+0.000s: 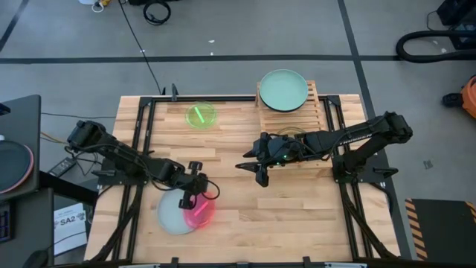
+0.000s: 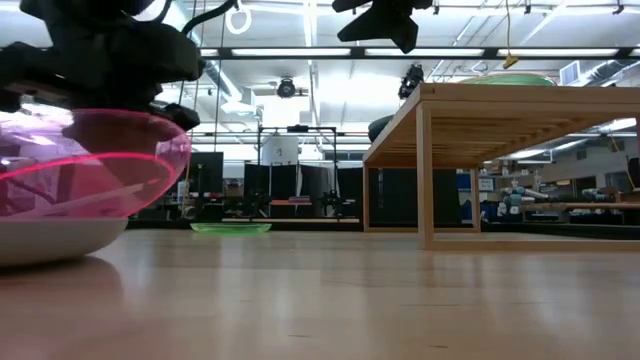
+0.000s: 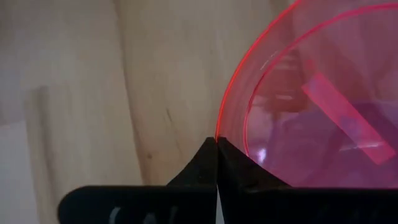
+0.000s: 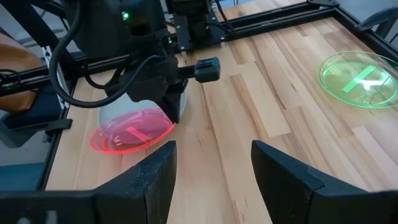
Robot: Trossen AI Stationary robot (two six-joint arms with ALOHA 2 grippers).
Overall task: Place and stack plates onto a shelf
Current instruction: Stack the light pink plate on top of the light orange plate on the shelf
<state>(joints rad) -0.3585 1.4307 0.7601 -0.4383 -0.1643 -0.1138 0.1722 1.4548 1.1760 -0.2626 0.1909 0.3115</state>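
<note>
l gripper point(image 1: 195, 195) pinches pink plate point(image 1: 199, 212) rim, tilted over grey plate point(image 1: 172, 214) nr table's near edge. shelf point(image 1: 318, 112) lies at far-right corner. r gripper point(image 1: 259, 173) is part open, empty, nearer the shelf.

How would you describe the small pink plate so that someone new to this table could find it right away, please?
Start at the wood-plank tabletop and go to its near left area, where the left pincer is shut on a rim. That rim belongs to the pink plate, which overlaps a larger pale grey plate. Unlike the green plate lying alone, it is translucent pink and tilted.
</note>
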